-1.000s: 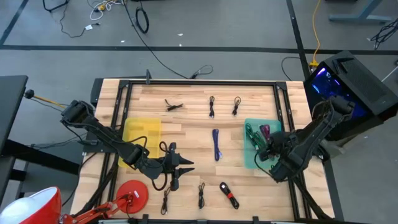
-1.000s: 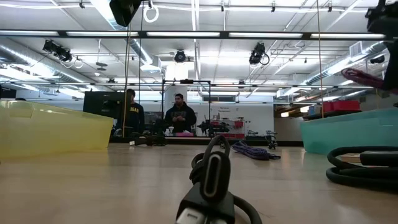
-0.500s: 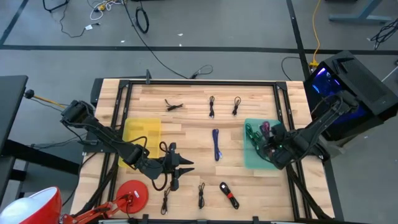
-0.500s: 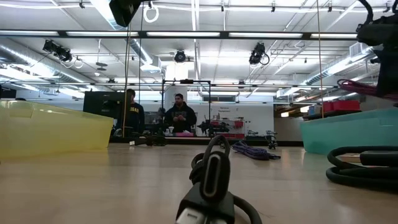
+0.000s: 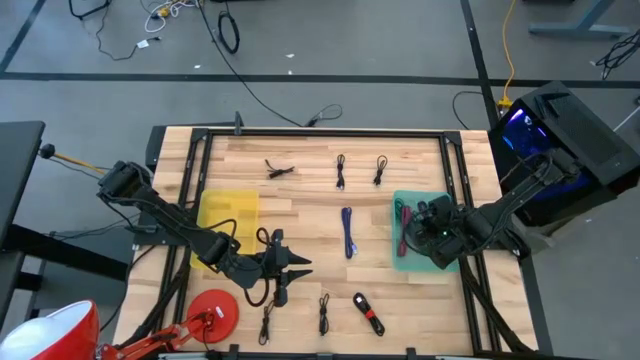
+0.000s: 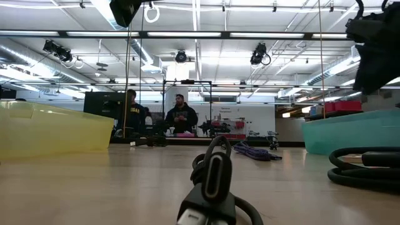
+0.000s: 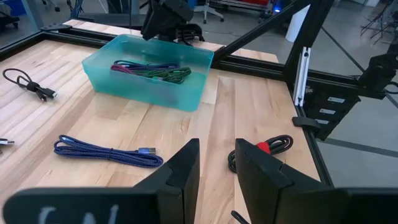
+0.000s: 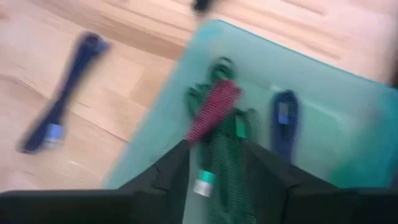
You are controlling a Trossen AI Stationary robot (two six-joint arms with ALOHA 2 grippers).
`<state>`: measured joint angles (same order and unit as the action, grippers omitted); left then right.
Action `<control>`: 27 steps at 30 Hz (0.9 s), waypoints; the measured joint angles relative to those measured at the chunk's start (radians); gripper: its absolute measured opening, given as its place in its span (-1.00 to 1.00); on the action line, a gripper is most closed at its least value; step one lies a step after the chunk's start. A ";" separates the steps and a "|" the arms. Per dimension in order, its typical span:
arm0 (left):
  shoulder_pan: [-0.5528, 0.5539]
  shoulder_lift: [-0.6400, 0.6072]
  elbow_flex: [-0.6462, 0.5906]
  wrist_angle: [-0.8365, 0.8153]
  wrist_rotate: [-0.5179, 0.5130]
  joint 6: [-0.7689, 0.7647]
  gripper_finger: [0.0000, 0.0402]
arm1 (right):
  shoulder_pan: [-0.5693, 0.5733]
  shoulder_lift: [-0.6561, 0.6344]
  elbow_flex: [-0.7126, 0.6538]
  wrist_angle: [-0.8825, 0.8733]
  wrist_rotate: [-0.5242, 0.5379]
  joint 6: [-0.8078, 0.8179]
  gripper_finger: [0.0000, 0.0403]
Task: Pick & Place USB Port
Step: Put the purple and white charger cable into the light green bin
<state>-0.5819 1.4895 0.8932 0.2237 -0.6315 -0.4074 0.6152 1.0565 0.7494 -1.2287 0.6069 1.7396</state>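
A teal bin (image 5: 403,257) stands at the table's right and holds a green cable (image 8: 217,146), a magenta cable (image 8: 211,109) and a blue cable (image 8: 284,121). My right gripper (image 5: 420,228) hangs open over the bin, fingers pointing down above the green cable; it also shows in its own wrist view (image 8: 214,155). My left gripper (image 5: 298,268) waits open and empty well above the table's near middle (image 7: 216,155). A blue braided USB cable (image 5: 347,232) lies on the wood between the two grippers.
A yellow bin (image 5: 228,210) stands at the left. Black cables lie along the far edge (image 5: 341,172) and the near edge (image 5: 324,315), and a red-and-black one (image 5: 368,313) is beside them. A red round object (image 5: 215,308) sits at the near left. People stand beyond the table (image 6: 180,119).
My right gripper has moved slightly left and toward the table's far side, still over the bin. In the low view the magenta cable, which showed above the bin's rim, has gone down out of sight behind the rim.
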 joint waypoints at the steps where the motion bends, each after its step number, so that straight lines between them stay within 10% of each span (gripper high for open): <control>1: 0.000 0.000 0.000 0.000 0.000 0.000 -0.46 | -0.003 0.000 0.000 0.041 0.026 -0.023 -0.24; 7: 0.002 0.000 0.000 0.000 0.000 0.001 -0.46 | -0.056 0.000 0.000 0.399 0.119 -0.369 -0.16; 15: 0.002 0.000 0.000 0.000 0.000 0.001 -0.46 | -0.198 0.003 0.044 0.768 -0.078 -0.739 -0.22; 27: 0.002 0.000 0.000 -0.006 -0.004 0.000 -0.46 | -0.357 0.224 0.113 0.821 -0.314 -0.885 -0.45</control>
<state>-0.5800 1.4895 0.8932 0.2176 -0.6353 -0.4072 0.2581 1.2802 0.8627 -0.4076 0.2934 0.8549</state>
